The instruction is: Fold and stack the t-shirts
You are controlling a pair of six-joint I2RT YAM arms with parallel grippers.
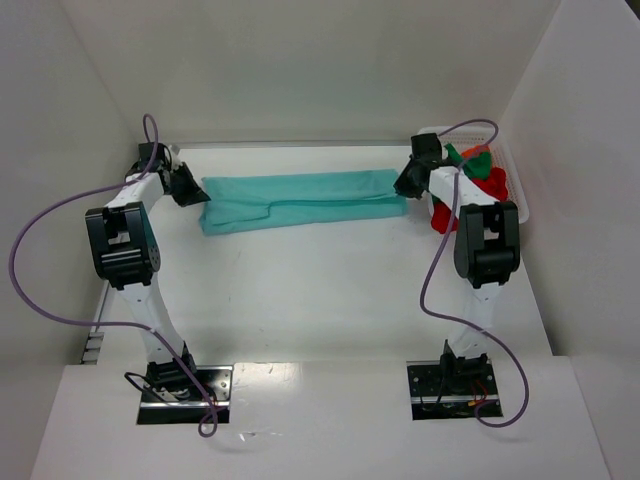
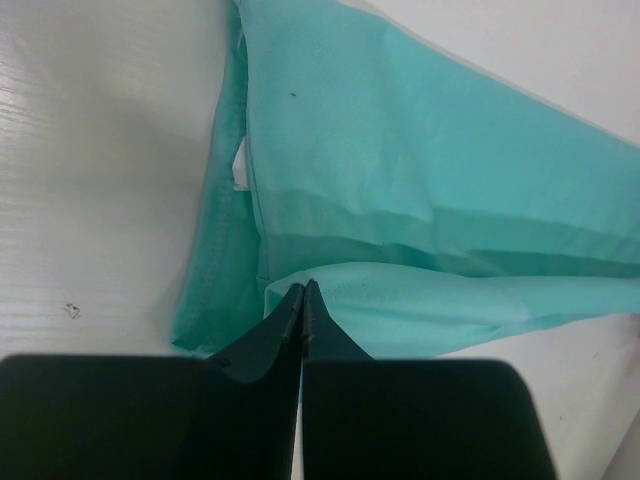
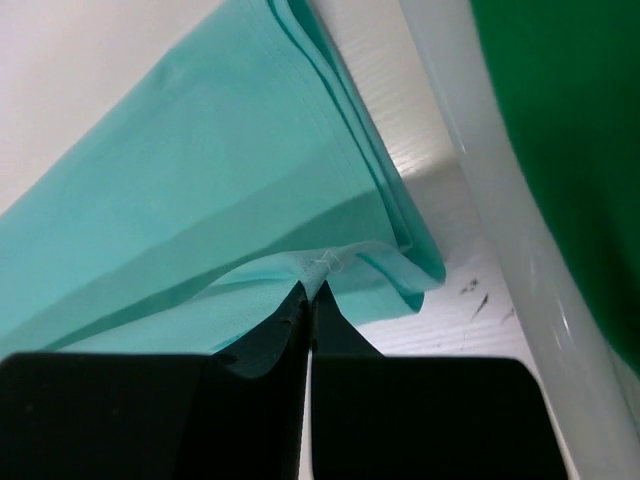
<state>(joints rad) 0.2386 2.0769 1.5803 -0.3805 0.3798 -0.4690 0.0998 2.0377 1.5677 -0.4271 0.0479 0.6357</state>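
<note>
A white table walled in by white panels: across the upper middle of the overhead view you have the teal t-shirt drawn out into a long, narrow band, folded lengthwise. The left gripper holds one end at centre left of the frame, the right gripper the opposite end at centre right. Each wrist view shows the dark fingertips pressed together with a lip of teal cloth pinched between them, and that edge seems raised a little off the table. At the upper right stands the white basket, with the red t-shirt and the dark green t-shirt heaped inside, unfolded. By this look you are early in the job. One shirt is partway folded and needs its crosswise folds. No stack exists yet, and the basket's shirts await their turn.
</note>
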